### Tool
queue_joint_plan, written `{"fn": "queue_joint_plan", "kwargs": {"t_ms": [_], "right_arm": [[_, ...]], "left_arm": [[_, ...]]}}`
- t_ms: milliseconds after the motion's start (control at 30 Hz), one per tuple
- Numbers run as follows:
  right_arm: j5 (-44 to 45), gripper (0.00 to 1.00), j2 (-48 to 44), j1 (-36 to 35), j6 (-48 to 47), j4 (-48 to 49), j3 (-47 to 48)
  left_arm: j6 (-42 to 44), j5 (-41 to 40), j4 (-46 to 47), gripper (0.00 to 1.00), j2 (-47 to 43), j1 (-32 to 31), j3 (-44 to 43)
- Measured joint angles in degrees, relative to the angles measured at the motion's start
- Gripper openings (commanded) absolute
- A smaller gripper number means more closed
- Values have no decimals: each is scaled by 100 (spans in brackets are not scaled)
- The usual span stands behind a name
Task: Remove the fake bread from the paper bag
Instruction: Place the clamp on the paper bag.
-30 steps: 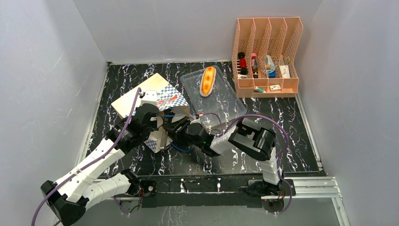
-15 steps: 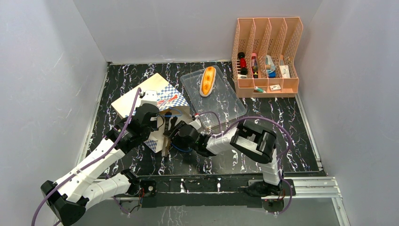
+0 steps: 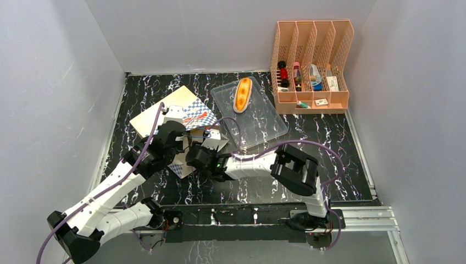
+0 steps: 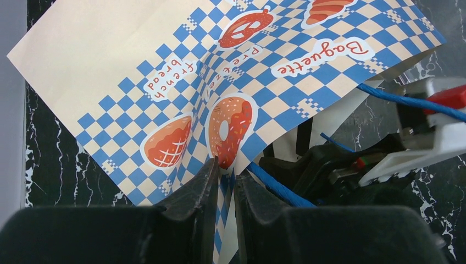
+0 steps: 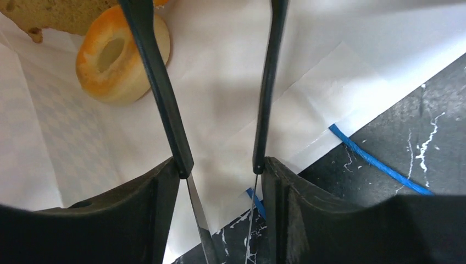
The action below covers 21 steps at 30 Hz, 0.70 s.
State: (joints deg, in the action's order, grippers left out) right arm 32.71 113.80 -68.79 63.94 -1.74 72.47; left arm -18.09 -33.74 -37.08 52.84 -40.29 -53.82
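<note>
Inside the paper bag [image 4: 99, 60], 1 golden ring donut [image 5: 99, 82]

Bag [image 3: 159, 113] lies on the left half of the counter [image 3: 329, 144], donut [image 5: 118, 55] inside it. Tray [image 3: 265, 122] sits just right of the bag with a long bun [image 3: 242, 94] on it, rack [image 3: 310, 55] behind, far right.

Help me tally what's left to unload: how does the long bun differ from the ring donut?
Place: the long bun lies out on the clear tray; the ring donut is inside the paper bag, on its white lining. Shape: the long bun is a stretched oval with no hole; the ring donut is round with a centre hole. Both are small toy pastries in orange-gold tones.
</note>
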Motion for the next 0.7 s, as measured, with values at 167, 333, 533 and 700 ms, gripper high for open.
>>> {"fn": "queue_joint_plan", "kwargs": {"t_ms": [167,333,533,700], "right_arm": [[774,62,358,-332,-525,-898,612],[1182,64,599,-463,-732,-1423,660],[1569,65,601,-509,-863,-1655,660],[1987,65,599,-750,-920,-1797,682]], "left_arm": [[-50,-15,-94,16,22,0,-72],[-90,-13,-146,16,24,0,-96],[-105,-13,-229,16,20,0,-136],[-105,-17,-262,16,7,0,-181]]}}
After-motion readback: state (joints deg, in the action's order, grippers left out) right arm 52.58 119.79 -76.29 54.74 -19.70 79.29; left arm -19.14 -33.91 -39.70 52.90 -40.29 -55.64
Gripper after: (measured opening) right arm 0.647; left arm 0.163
